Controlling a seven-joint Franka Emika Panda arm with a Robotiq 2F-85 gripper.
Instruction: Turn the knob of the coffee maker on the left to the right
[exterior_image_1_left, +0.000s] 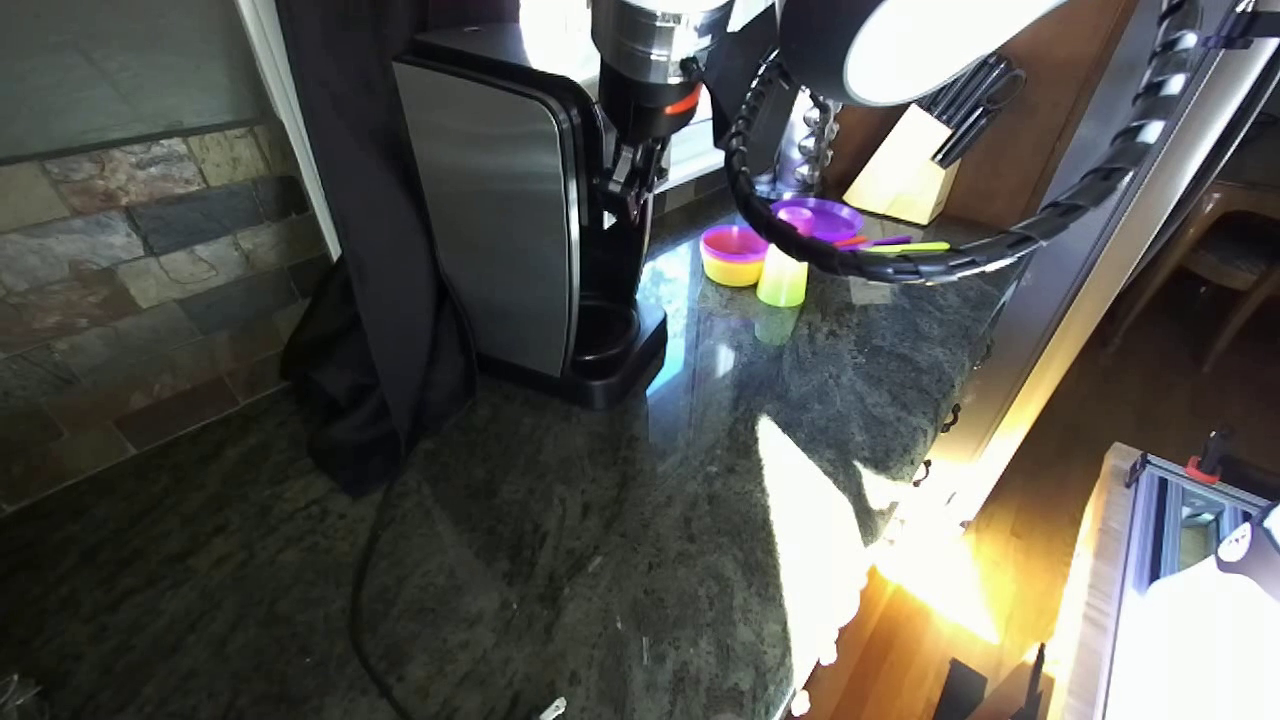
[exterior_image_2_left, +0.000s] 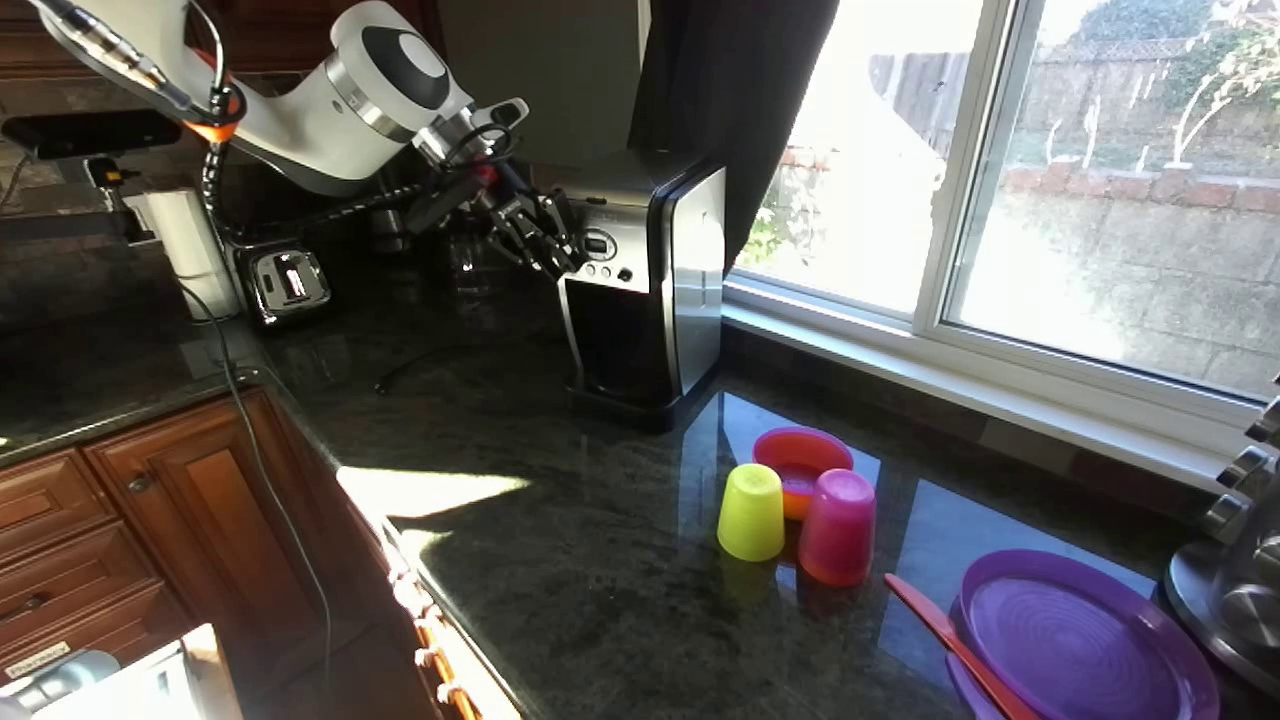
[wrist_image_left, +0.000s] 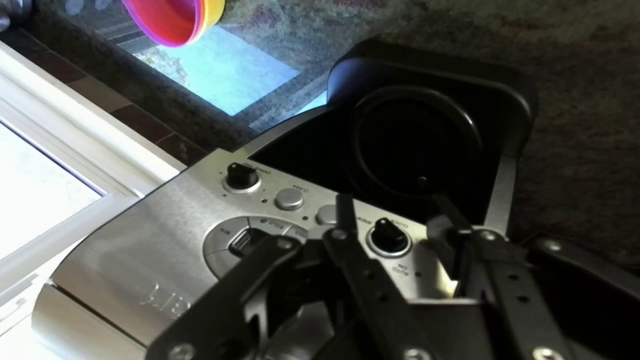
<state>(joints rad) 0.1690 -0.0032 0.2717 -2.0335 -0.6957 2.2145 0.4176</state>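
Observation:
The coffee maker (exterior_image_1_left: 490, 210) is a tall boxy machine with a brushed-steel side; its silver control face shows in an exterior view (exterior_image_2_left: 618, 225) and in the wrist view (wrist_image_left: 165, 220). A black knob (wrist_image_left: 389, 239) sits at one end of the face, by clock and auto-on labels. A second black knob (wrist_image_left: 242, 176) is at the opposite end, also visible in an exterior view (exterior_image_2_left: 625, 274). My gripper (wrist_image_left: 392, 212) is open, one finger on each side of the clock knob. It is at the machine's upper front in both exterior views (exterior_image_1_left: 630, 200) (exterior_image_2_left: 565, 245). Contact cannot be told.
Round silver buttons (wrist_image_left: 289, 199) lie between the knobs. A yellow-green cup (exterior_image_2_left: 751, 512), a pink cup (exterior_image_2_left: 838, 528), a bowl (exterior_image_2_left: 803, 455) and a purple plate (exterior_image_2_left: 1080, 640) stand on the counter. A black curtain (exterior_image_1_left: 370, 200) hangs behind the machine. A knife block (exterior_image_1_left: 903, 168) stands farther along.

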